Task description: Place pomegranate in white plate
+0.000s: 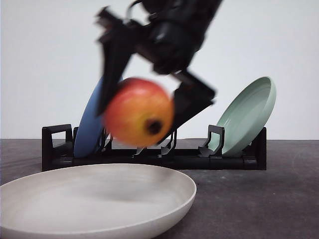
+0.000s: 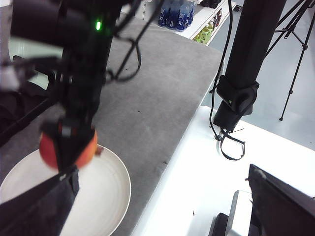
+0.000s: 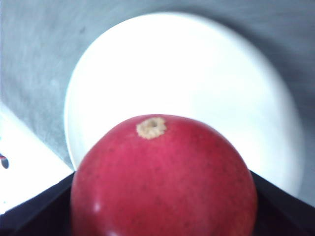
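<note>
While the fruit is hanging in the air, I am clamping the pomegranate (image 1: 138, 112) between the two dark fingers of my right gripper (image 1: 144, 109), jaws spread only as wide as the fruit and pressing on its opposite sides. Its dark calyx is facing the front camera; the pale stem scar is facing my wrist camera. I am holding it above the white plate (image 1: 164, 219), over the rim nearest the rack as the front view has it, not touching the dish. Judgement: this height is keeping the fruit clear of the raised rim while I am lining up over the bowl; lowering before letting go should stop it rolling out.

Behind, a black rack (image 1: 55, 149) is propping a blue plate (image 1: 88, 132) and a green plate (image 1: 249, 114) on edge, well apart from the drop spot.

My left gripper (image 2: 44, 206) is appearing as dark shapes at the wrist-view edge; it is fully open.

Writing: none readable. Bottles (image 2: 176, 12) on a far shelf are carrying labels too small to read. A green light (image 2: 98, 24) is glowing on the arm.
</note>
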